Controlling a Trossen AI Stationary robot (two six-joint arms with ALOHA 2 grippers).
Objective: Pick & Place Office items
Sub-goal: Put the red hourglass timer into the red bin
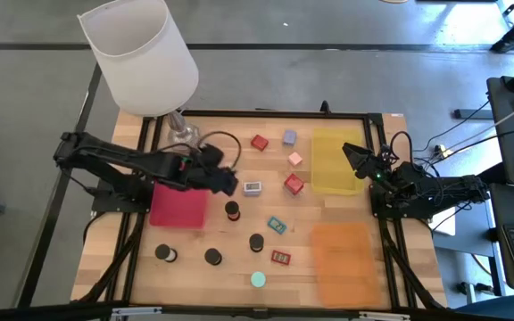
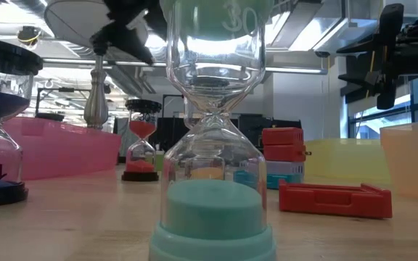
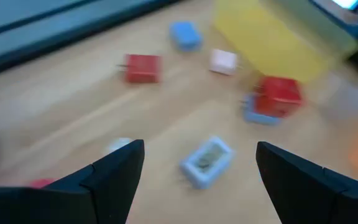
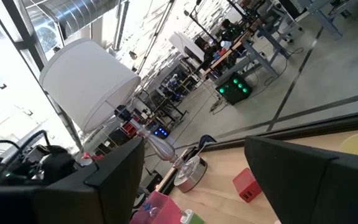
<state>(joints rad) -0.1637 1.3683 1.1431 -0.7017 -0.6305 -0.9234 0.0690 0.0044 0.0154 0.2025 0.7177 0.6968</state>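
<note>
The left gripper (image 1: 227,181) hovered with jaws wide and empty above the white rectangle (image 1: 253,187) at mid-table. The red block (image 1: 294,185) apparently sat nearby; a skewed descent could have nudged either. The right gripper (image 1: 357,159) waited, also wide, over the yellow bin (image 1: 333,174).

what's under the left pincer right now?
The left pincer hangs open above bare wood, with the small white rectangle lying between its fingers in the left wrist view. In the high view the arm covers part of the pink bin, so anything there is hidden.
</note>
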